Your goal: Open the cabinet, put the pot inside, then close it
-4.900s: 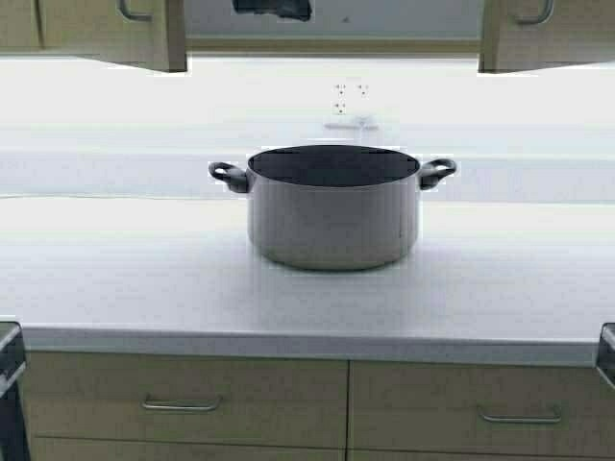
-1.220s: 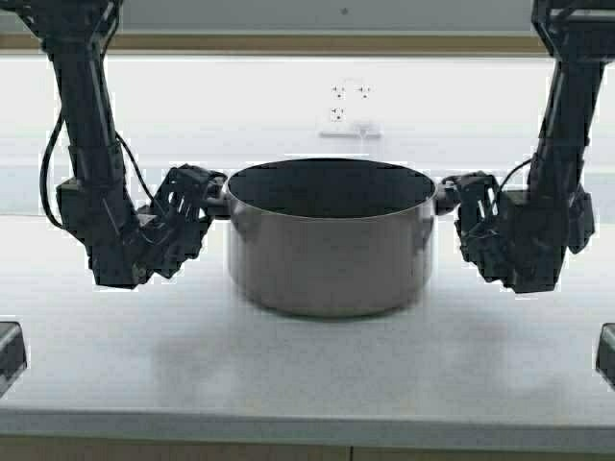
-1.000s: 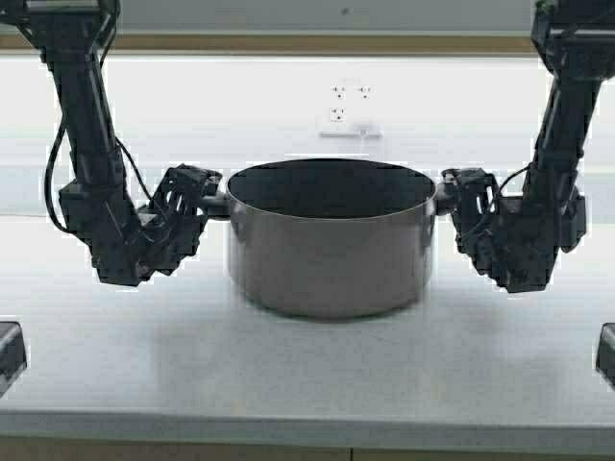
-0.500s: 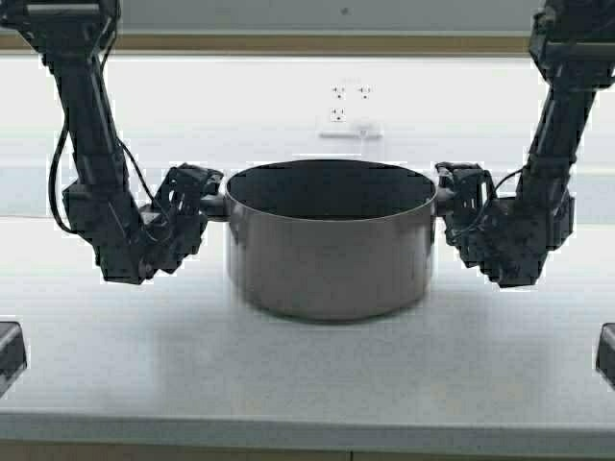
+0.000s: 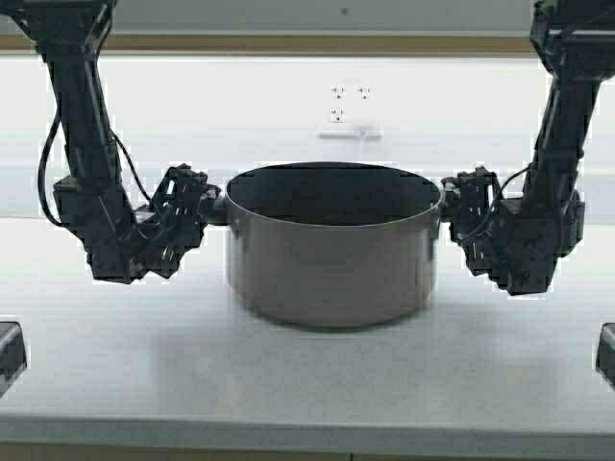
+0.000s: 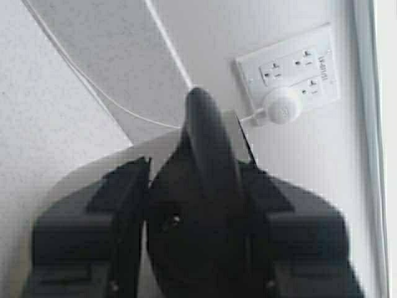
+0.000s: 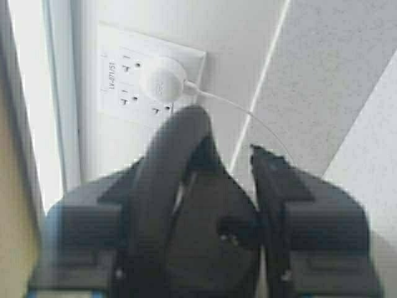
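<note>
A: From the high camera, where does the wide round silver-grey metal pot (image 5: 332,248) stand?

B: In the middle of the white countertop (image 5: 307,370), and its base rests on the surface. The left gripper (image 5: 197,202) is at one black loop handle and the right gripper (image 5: 459,204) at the other, level across the pot, which I judge is so it can be carried without tipping.

A: And the left wrist camera?

B: The fingers (image 6: 124,205) are drawn in tight either side of the black loop handle (image 6: 208,155), clamped on it. Behind it is a white wall socket plate (image 6: 291,71) with a round white plug.

A: The right wrist camera?

B: The same mirrored: the fingers (image 7: 276,186) are closed around the other loop handle (image 7: 170,161).

A: The cabinet?

B: Only a beige strip (image 5: 288,43) along the top of the high view might belong to it; its doors are out of sight.
</note>
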Tool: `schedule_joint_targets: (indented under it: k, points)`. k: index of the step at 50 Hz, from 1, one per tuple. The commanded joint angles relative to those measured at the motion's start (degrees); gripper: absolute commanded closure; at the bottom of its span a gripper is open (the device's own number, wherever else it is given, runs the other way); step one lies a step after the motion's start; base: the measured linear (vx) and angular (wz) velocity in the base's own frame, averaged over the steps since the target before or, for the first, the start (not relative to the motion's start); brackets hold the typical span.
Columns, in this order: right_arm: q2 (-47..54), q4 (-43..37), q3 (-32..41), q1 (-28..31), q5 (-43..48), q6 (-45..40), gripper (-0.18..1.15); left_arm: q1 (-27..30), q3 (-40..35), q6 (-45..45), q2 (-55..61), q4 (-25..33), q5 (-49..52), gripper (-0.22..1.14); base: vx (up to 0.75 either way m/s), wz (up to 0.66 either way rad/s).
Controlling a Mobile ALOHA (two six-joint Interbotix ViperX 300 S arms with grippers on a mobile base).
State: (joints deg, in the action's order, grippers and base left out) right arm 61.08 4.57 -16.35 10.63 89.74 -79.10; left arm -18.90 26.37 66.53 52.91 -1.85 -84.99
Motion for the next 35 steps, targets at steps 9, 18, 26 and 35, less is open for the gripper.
schedule_joint_targets:
  k: [9,18,26,35]
  points:
    - [-9.8,-0.4,-11.5,2.3,7.0,-1.8,0.89,-0.4,7.5,-0.8,-9.1,0.1,-3.8,0.89,0.01,0.00]
    - [-15.7,-1.4,-20.4,4.7,8.6,-1.7,0.89,-1.1,13.6,-1.5,-15.6,1.4,-3.9,0.88,0.01,0.00]
    - [-21.2,-3.0,-27.7,8.2,10.0,-1.1,0.89,-2.3,19.6,-1.5,-21.7,3.7,-3.9,0.88,0.00,0.00]
    - [-27.2,-5.9,-34.8,13.0,10.3,-0.8,0.89,-4.5,25.9,-1.6,-27.9,6.4,-3.9,0.88,0.00,0.00]
